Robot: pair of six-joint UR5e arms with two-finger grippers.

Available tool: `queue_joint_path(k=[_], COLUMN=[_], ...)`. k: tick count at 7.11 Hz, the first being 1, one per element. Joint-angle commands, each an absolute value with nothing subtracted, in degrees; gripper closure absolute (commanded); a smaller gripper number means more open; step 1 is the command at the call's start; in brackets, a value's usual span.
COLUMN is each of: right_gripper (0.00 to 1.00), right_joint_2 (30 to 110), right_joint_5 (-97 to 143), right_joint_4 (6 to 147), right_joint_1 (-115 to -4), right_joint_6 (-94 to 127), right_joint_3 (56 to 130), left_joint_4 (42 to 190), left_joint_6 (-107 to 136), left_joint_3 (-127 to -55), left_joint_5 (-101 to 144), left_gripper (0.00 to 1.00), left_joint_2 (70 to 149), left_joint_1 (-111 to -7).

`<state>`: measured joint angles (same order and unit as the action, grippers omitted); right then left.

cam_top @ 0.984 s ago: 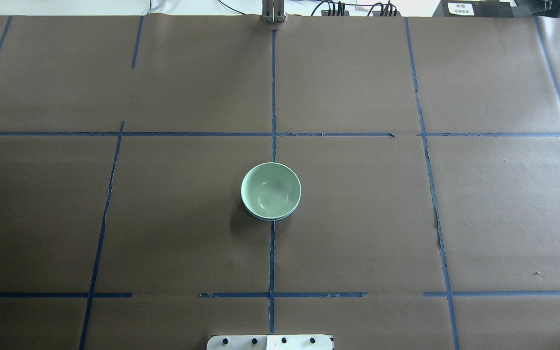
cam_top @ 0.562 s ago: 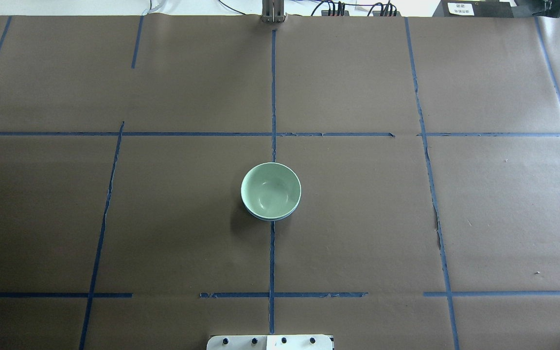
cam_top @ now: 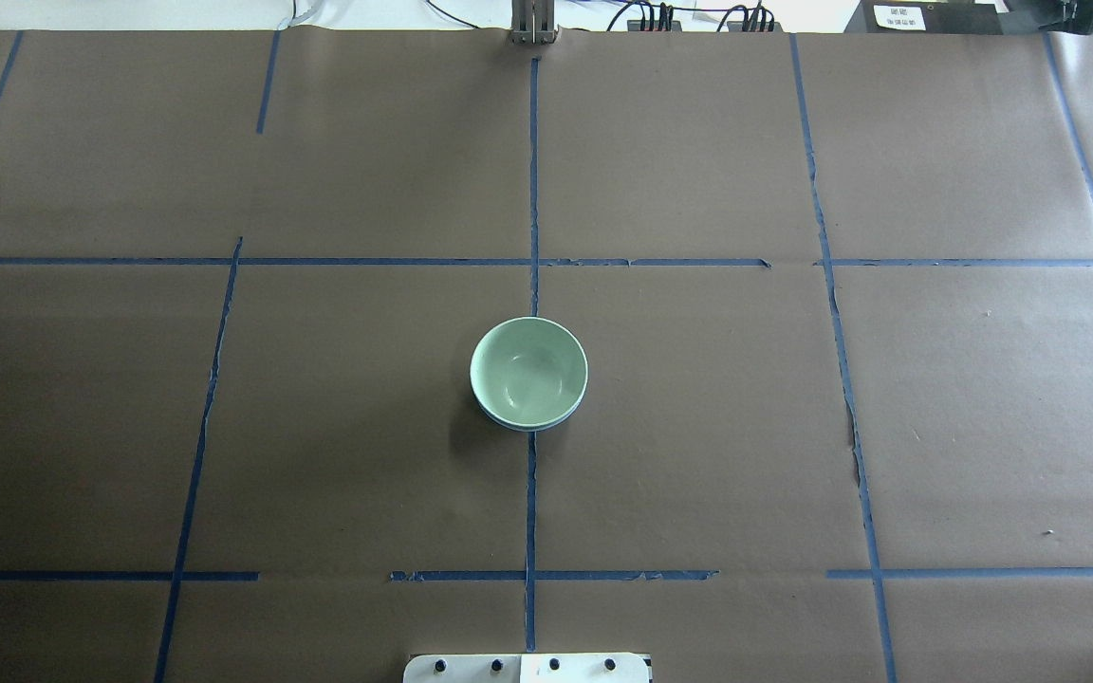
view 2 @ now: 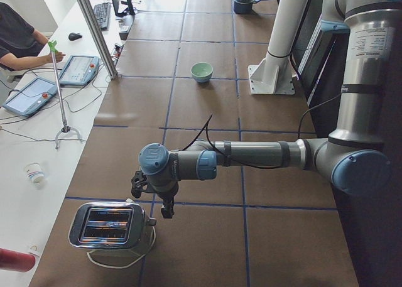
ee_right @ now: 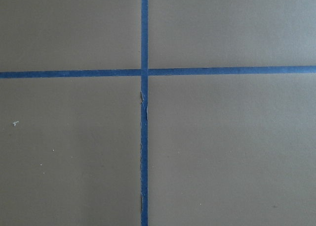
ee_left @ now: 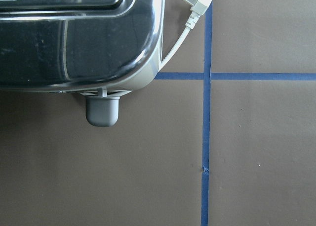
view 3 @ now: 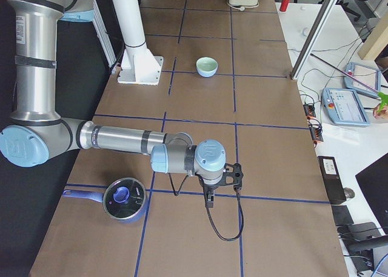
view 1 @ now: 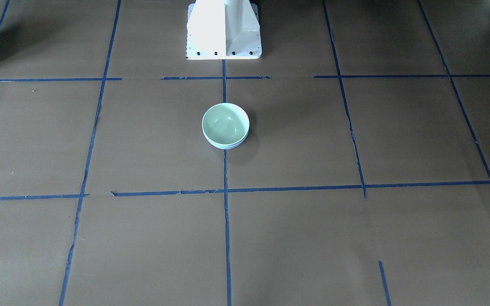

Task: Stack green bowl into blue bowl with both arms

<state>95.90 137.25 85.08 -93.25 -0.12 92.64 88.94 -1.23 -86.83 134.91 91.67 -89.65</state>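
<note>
The green bowl (cam_top: 527, 370) sits nested inside the blue bowl (cam_top: 529, 428) at the middle of the table. Only a thin blue rim shows under it. The stack also shows in the front view, green bowl (view 1: 225, 122) over blue rim (view 1: 226, 146). Both arms are far from it at the table's ends. The left gripper (view 2: 166, 209) hangs beside a toaster. The right gripper (view 3: 209, 196) hangs over a tape cross. They show only in the side views, and both are open.
A chrome toaster (view 2: 110, 225) with its cord and plug (ee_left: 200, 1) stands at the left end. A dark blue lidded pot (view 3: 124, 198) stands at the right end. The white pedestal (view 1: 223, 29) is at the robot's edge. An operator sits beyond the far edge.
</note>
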Motion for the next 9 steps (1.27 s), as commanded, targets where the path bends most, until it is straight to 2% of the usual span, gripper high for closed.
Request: queue_joint_path(k=[1,9], right_gripper=[0.0,0.0], right_joint_2=[95.89,95.36], right_joint_5=[137.29,137.99], right_joint_4=[85.08,85.08], right_joint_1=[-93.25,-93.25], right_joint_6=[-0.09,-0.09], right_joint_3=[92.72,93.25], left_joint_4=[89.03,89.12], left_joint_6=[-1.23,-1.23], left_joint_3=[-86.75,-86.84], left_joint_5=[134.91,134.91], left_gripper=[0.0,0.0], left_joint_2=[91.67,91.76], left_joint_1=[-89.65,-89.74])
